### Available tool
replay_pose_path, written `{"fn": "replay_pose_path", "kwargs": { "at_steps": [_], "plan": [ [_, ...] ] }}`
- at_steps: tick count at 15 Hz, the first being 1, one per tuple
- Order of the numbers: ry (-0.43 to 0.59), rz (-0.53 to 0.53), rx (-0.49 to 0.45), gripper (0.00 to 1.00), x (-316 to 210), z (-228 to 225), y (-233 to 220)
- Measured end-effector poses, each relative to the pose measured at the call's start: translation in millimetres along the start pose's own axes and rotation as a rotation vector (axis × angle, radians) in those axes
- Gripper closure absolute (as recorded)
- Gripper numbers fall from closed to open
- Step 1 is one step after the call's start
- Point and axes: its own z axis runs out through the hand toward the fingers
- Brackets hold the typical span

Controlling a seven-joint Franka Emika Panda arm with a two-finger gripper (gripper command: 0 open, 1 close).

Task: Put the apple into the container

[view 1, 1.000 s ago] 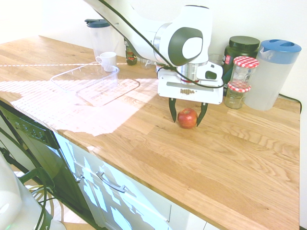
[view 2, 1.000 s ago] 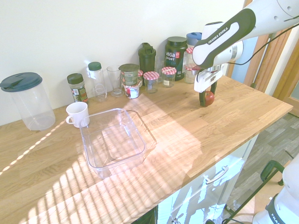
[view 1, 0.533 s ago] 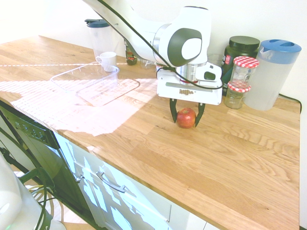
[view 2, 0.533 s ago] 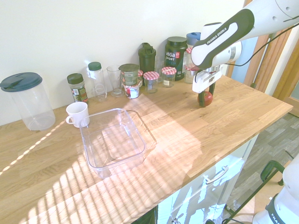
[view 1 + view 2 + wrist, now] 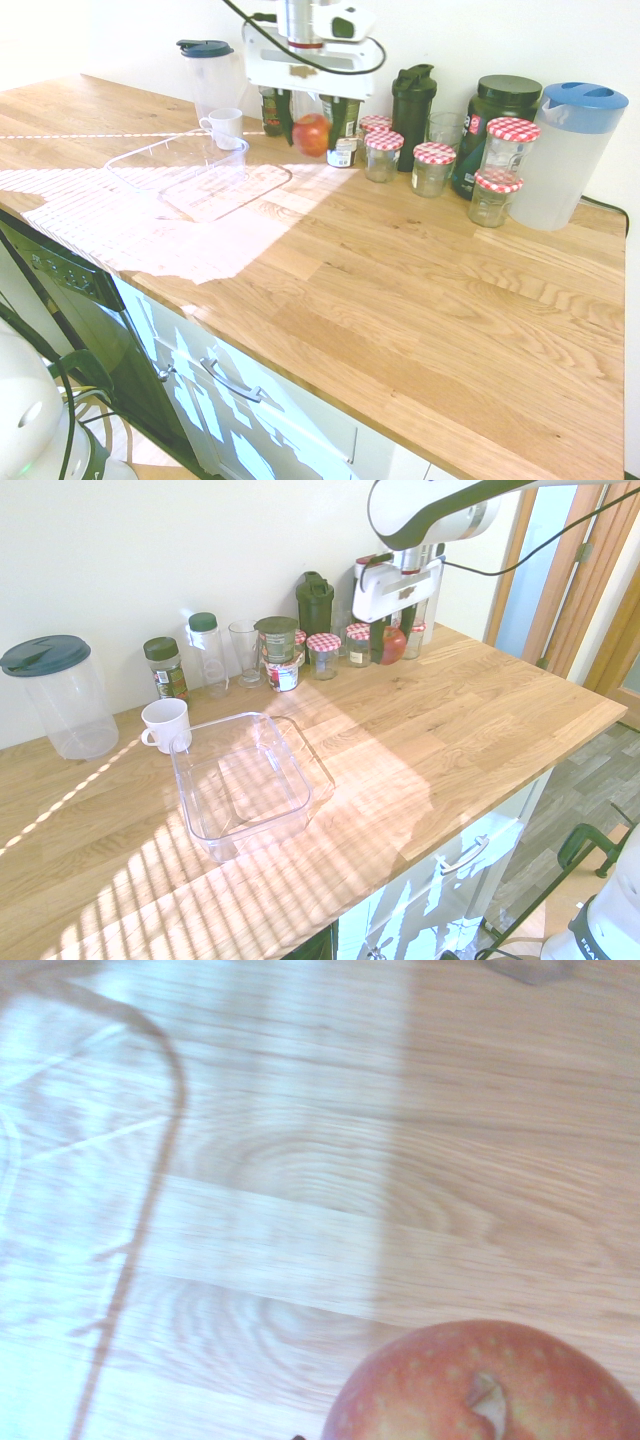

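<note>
The red apple (image 5: 311, 134) hangs in the air above the wooden counter, with my gripper (image 5: 311, 128) shut on it, one dark finger on each side. In the second exterior view the apple (image 5: 393, 645) and gripper (image 5: 391, 640) are in front of the row of jars at the back. The container (image 5: 150, 152) is a clear, shallow tray lying empty on the counter, a short way from the apple toward the mug's side. It also shows in the second exterior view, container (image 5: 300, 748). The wrist view shows the apple (image 5: 490, 1390) close up and the container's rim (image 5: 165, 1150) off to one side.
Along the back wall stand red-checked-lid jars (image 5: 434, 165), a black shaker bottle (image 5: 412, 95), a dark tub (image 5: 503, 115) and a blue-lidded pitcher (image 5: 568, 150). A white mug (image 5: 225, 127) and a dark-lidded pitcher (image 5: 205, 70) stand behind the tray. The counter's front edge (image 5: 300, 375) drops off.
The gripper shut on the apple where it lay on the counter, lifted it, and carried it well across the counter toward the tray.
</note>
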Motion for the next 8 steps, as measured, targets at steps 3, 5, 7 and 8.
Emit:
{"fn": "replay_pose_path", "kwargs": {
  "at_steps": [3,5,7,8],
  "plan": [
    [0.002,-0.058,-0.004,1.0,-58.9,1.8,-69.9],
    [0.004,-0.093,-0.001,1.0,-92.9,6.6,-102.9],
    [-0.004,-0.117,-0.006,1.0,-124.1,15.7,-129.4],
    [-0.004,-0.127,-0.006,1.0,-139.8,15.9,-139.9]
  ]
}}
